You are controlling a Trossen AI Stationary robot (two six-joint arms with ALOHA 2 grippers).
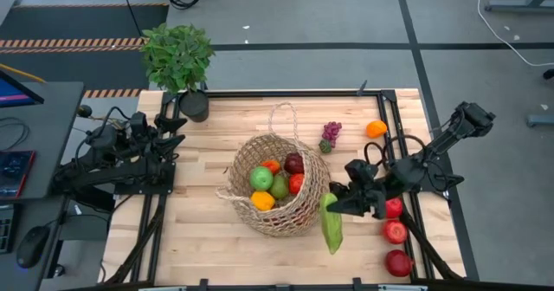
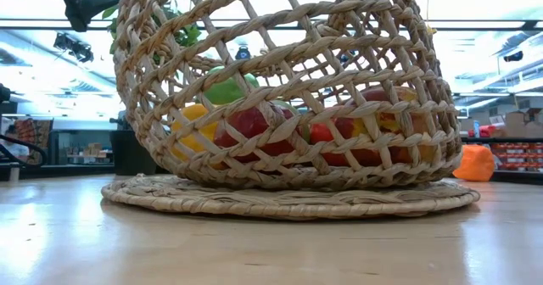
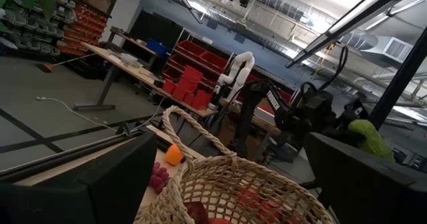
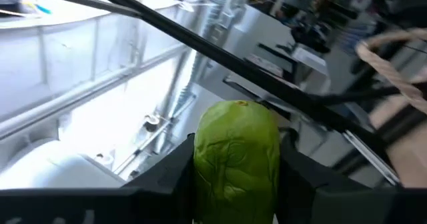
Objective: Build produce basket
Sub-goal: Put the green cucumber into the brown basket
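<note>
the right pincer (image 1: 332, 206), just right of centre in the high view, is clamped shut on a long green cucumber (image 1: 331, 224) that hangs down from it just beside the right wall of the basket (image 1: 305, 215). judging from this, the risk is the cucumber's length: held near one end, it could swing or twist in the grip, catch the woven rim and tip or shove the basket, or slip out and land on the bench (image 1: 199, 239). the right wrist view shows its bumpy green end (image 4: 237, 154) wedged between the dark fingers, so the hold looks firm but narrow. a loop handle (image 1: 281, 116) stands toward the upper middle of the frame and is not in the way.

the basket sits in the centre of the high view, tan open weave, already holding a green apple (image 1: 261, 178), an orange, red fruit and more. purple grapes (image 1: 331, 135) and an orange (image 1: 376, 128) lie to its upper right, red apples (image 1: 396, 232) at lower right. the left pincer (image 1: 173, 132) waits at the left edge of the bench, fingers spread wide and empty.
</note>
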